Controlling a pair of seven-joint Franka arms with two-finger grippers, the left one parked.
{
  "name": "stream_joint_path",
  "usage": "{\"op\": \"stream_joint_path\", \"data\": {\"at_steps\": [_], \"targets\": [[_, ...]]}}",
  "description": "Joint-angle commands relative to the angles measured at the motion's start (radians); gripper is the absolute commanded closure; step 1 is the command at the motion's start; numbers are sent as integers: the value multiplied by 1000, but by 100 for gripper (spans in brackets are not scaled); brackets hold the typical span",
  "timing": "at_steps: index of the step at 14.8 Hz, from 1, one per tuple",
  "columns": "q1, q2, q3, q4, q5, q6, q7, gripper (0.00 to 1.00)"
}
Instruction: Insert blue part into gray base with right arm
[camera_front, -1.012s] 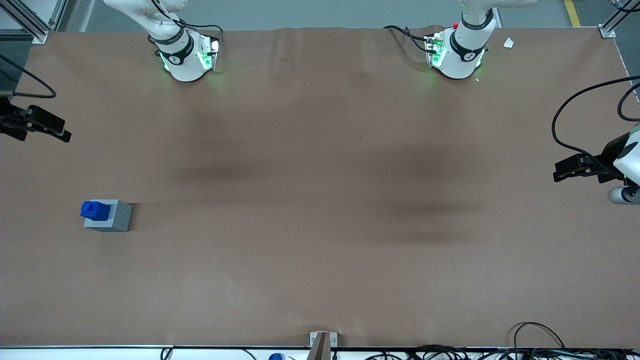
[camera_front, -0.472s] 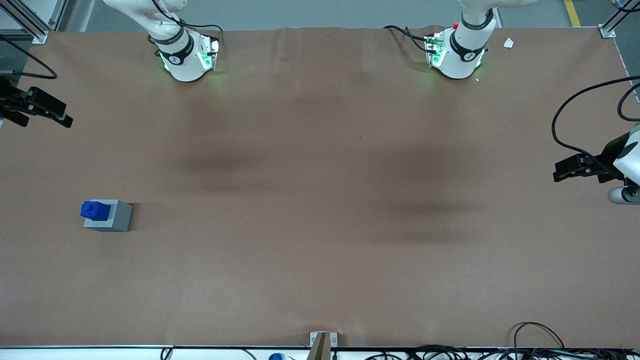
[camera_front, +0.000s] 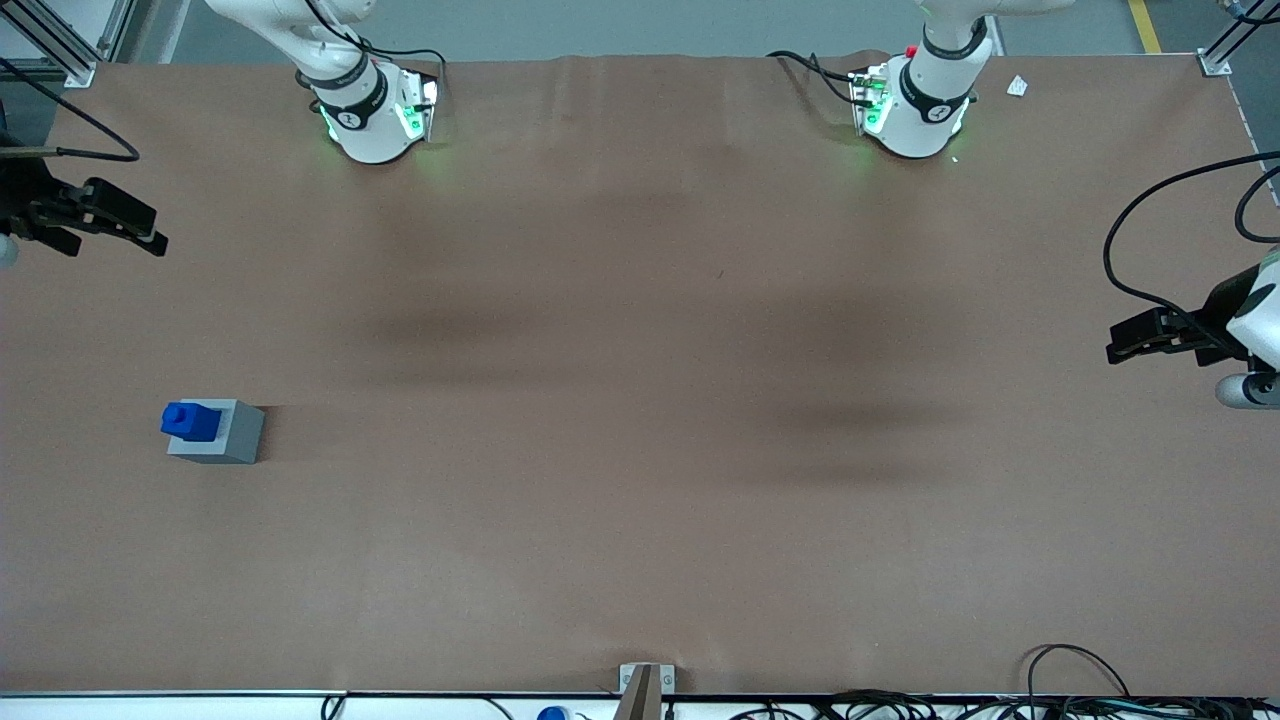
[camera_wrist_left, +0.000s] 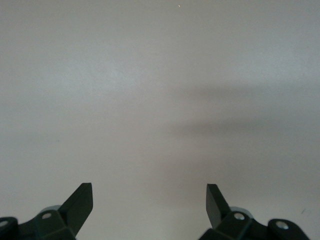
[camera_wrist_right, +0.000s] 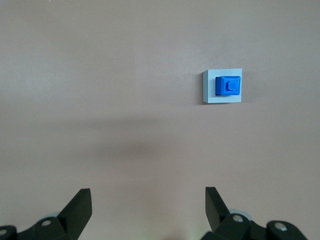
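Blue part (camera_front: 190, 421) sits in gray base (camera_front: 222, 432); gripper (camera_wrist_right: 147, 207) high above, empty.

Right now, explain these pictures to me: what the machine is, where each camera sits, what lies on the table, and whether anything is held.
The machine is a pair of white robot arms bolted to a brown table. One picture looks down on the table from the front; the other two come from cameras on the arms' wrists, so black fingers show in them. On the table stands the gray base, a cube, with the blue part sitting in its top. The right wrist view shows both from above: blue part in gray base. The working arm's gripper hangs off to the side, farther from the front camera, open, holding nothing.
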Motion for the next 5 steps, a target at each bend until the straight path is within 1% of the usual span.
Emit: {"op": "stream_joint_path", "data": {"at_steps": [1, 5], "targets": [[5, -24, -5, -10, 2, 7, 3, 0], [0, -23, -8, -2, 2, 7, 0, 0]]}}
